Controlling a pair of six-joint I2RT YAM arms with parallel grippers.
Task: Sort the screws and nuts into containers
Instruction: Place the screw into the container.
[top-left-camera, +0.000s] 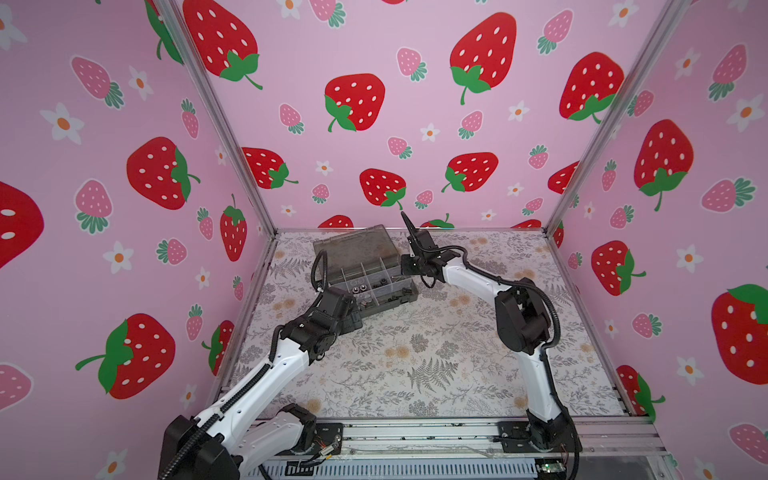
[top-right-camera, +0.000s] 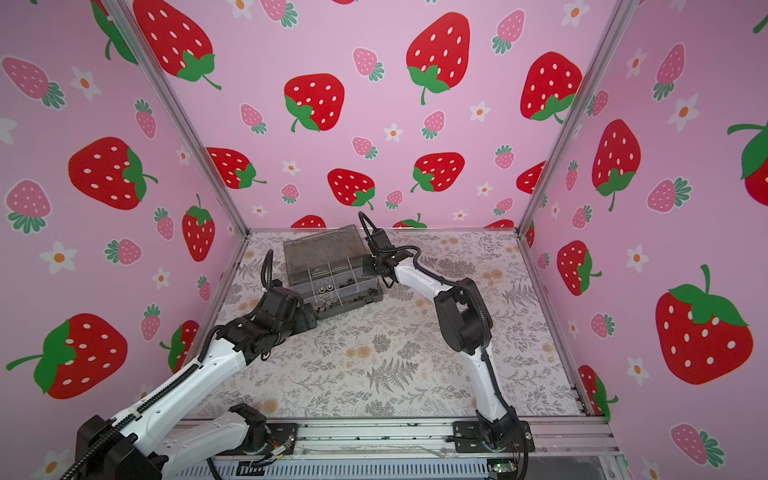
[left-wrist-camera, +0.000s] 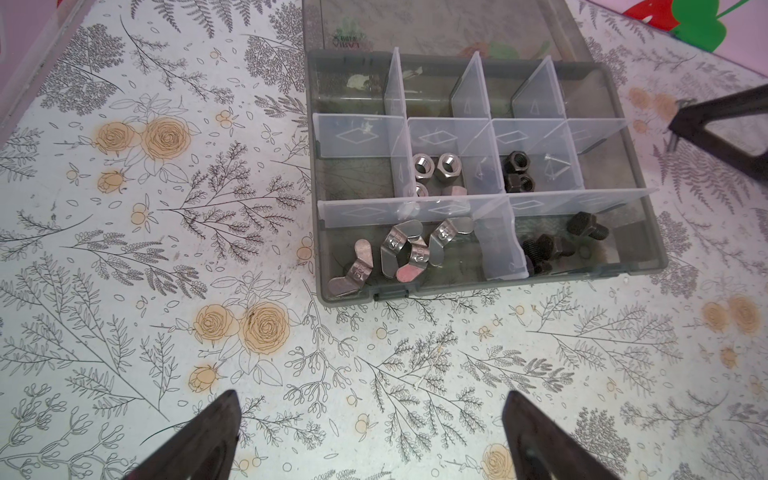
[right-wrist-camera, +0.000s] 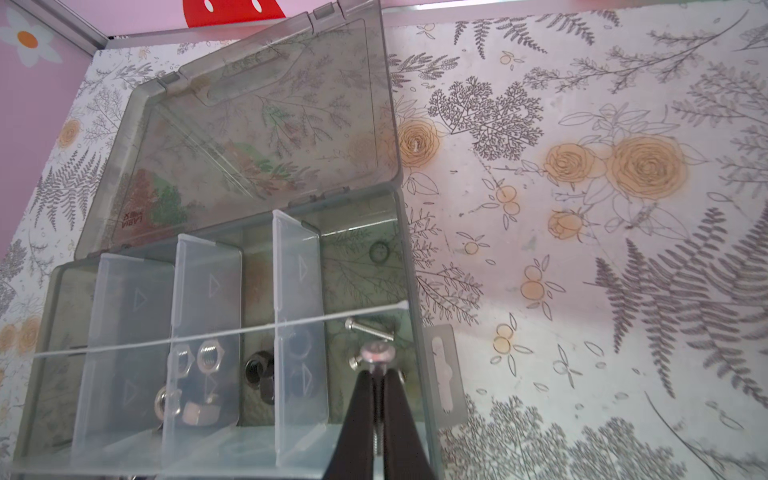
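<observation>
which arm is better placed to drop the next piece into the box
Right. The right gripper is shut on a silver screw, above the compartment where a second silver screw lies. The left gripper is open, empty, short of the organiser box.

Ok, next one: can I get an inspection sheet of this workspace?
Surface: floral-print tabletop.
Job's things: smoky-grey translucent plastic organiser box, lid open; grey wing nuts, silver nuts, black hex nuts, black bolts in separate compartments.
Clutter: tiny pale flecks on tabletop.
Hands: left hand open, empty; right hand shut on small silver screw over box.
Cables: black corrugated conduits along both arms.
Surroundings: pink strawberry-print walls, aluminium frame.
</observation>
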